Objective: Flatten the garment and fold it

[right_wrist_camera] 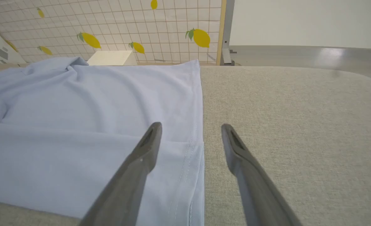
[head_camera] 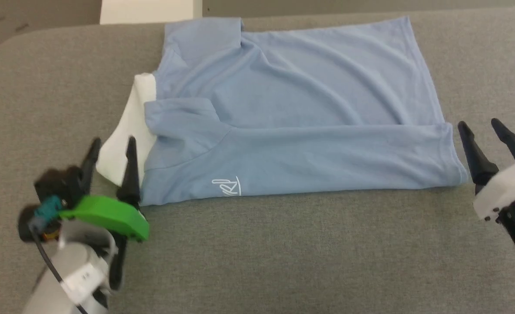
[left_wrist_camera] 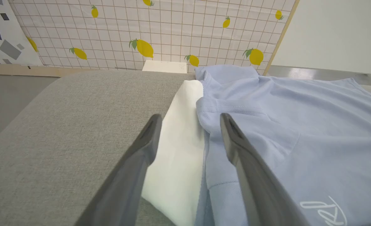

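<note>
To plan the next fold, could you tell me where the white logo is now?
In the head view, the logo sits near the front edge of the garment, right of the left gripper.

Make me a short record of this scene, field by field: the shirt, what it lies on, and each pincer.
surface: grey padded top
shirt: light blue, laid sideways, near long edge folded over, far part creased
white part: sticks out at the collar end
logo: white script, on the folded near strip
left pincer: open, at the collar end, holding nothing
right pincer: open, at the hem end, holding nothing
</note>
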Controlling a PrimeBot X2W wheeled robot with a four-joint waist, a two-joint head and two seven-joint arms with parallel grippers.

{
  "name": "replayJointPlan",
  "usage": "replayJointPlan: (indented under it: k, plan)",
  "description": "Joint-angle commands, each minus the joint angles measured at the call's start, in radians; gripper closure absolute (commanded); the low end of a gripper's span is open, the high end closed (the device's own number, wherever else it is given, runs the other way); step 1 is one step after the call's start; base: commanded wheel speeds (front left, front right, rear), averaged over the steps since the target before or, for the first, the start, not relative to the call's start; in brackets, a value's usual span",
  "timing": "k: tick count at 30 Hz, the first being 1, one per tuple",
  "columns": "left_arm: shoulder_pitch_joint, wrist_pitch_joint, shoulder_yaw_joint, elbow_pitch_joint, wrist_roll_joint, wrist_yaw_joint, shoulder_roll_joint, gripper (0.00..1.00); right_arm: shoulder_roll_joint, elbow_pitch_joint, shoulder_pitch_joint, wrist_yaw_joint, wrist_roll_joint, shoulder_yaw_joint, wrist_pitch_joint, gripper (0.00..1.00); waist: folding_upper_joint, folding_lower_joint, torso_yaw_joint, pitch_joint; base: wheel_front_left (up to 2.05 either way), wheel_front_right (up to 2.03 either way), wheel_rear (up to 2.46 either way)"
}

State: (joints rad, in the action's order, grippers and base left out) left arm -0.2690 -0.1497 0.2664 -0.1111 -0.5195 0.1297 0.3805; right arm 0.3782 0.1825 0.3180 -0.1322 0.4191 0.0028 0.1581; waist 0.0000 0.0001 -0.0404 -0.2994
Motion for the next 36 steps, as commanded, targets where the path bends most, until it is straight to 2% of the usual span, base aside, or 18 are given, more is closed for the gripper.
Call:
replayJointPlan:
  k: [1,6,12,19,23,24,25,26,27,33,36]
  plan:
    - [0.027,-0.01,0.003,0.006,0.002,0.011,-0.01,0.0,-0.021,-0.021,-0.025,0.002,-0.015,-0.016,-0.026,0.0,0.0,-0.0001,0.015,0.041,0.0,0.0,0.0]
    - [0.098,-0.007,0.031,0.001,-0.008,0.045,-0.059,0.0,-0.141,-0.125,-0.136,0.002,-0.087,-0.088,-0.136,0.0,0.0,-0.0001,0.013,0.062,0.0,0.0,0.0]
    - [0.11,0.07,0.038,-0.071,-0.03,0.088,-0.08,0.0,-0.238,-0.172,-0.208,0.002,-0.129,-0.093,-0.183,0.0,0.0,-0.0001,-0.011,0.074,0.0,0.0,0.0]
    - [0.089,0.204,0.014,-0.152,-0.078,0.171,-0.103,0.0,-0.267,-0.154,-0.219,0.002,-0.136,-0.069,-0.189,0.0,0.0,-0.0001,-0.041,0.075,0.0,0.0,0.0]
    - [0.079,0.28,0.011,-0.164,-0.109,0.185,-0.106,0.0,-0.267,-0.145,-0.218,0.002,-0.138,-0.058,-0.185,0.0,0.0,-0.0001,-0.052,0.075,0.0,0.0,0.0]
    - [0.078,0.295,0.012,-0.165,-0.116,0.182,-0.104,0.16,-0.267,-0.143,-0.218,0.002,-0.139,-0.058,-0.183,0.0,0.0,-0.0001,-0.054,0.074,0.0,0.0,0.0]
    - [0.077,0.307,0.014,-0.164,-0.121,0.177,-0.102,0.6,-0.265,-0.138,-0.218,0.002,-0.139,-0.058,-0.181,0.0,0.0,-0.0001,-0.056,0.073,0.0,0.0,0.0]
    - [0.076,0.31,0.014,-0.161,-0.123,0.174,-0.1,0.83,-0.265,-0.136,-0.218,0.002,-0.142,-0.059,-0.179,0.0,0.0,-0.0001,-0.057,0.073,0.0,0.0,0.0]
    - [0.076,0.311,0.015,-0.158,-0.125,0.171,-0.098,1.0,-0.267,-0.135,-0.218,0.002,-0.147,-0.064,-0.178,0.0,0.0,-0.0001,-0.058,0.073,0.0,0.0,0.0]
    - [0.076,0.304,0.021,-0.146,-0.128,0.156,-0.094,1.0,-0.301,-0.099,-0.189,0.002,-0.19,-0.145,-0.187,0.0,0.0,-0.0001,-0.05,0.069,0.0,0.0,0.0]
    - [0.073,0.297,0.027,-0.141,-0.128,0.148,-0.096,1.0,-0.314,-0.039,-0.149,0.002,-0.209,-0.178,-0.147,0.0,0.0,-0.0001,-0.042,0.065,0.0,0.0,0.0]
